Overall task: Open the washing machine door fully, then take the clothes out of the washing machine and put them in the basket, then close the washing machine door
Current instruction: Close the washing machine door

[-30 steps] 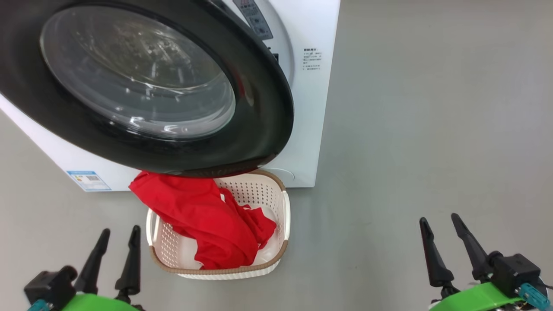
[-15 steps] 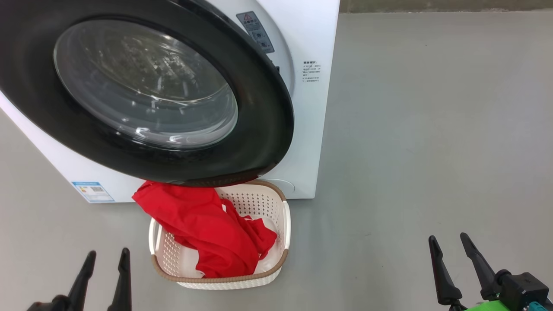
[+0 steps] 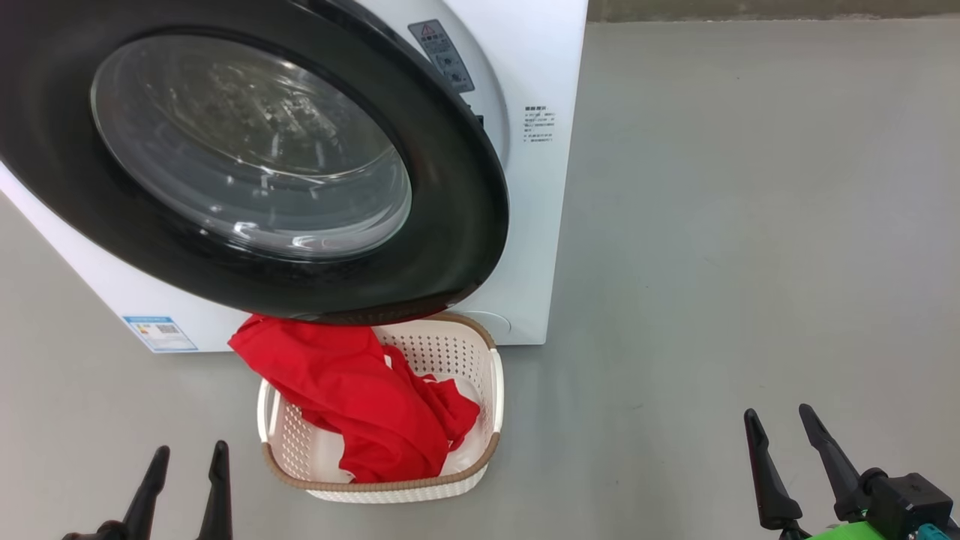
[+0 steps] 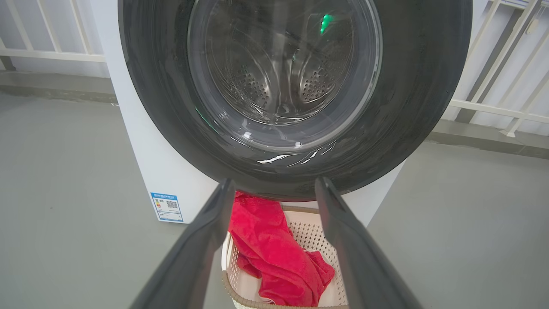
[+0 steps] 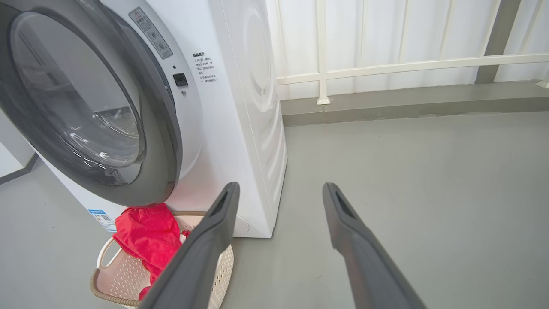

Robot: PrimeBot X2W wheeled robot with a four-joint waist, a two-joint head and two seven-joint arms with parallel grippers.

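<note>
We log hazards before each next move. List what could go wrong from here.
1. The bright red fabric clothes hang over the left rim of the small cream-white perforated plastic basket and could slide onto the floor.
2. The large round black-rimmed glass door seems unlatched: a dark latch hole on the big white washing machine shows beside it, so it may swing open over the basket.

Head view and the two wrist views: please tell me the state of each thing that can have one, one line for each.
washing machine door: almost shut, apparently not latched; latch hole uncovered
washing machine: no red fabric seen through the glass
clothes: in the basket, one part draped over its rim
basket: upright, below the door's lower edge
left gripper: open, empty
right gripper: open, empty
</note>
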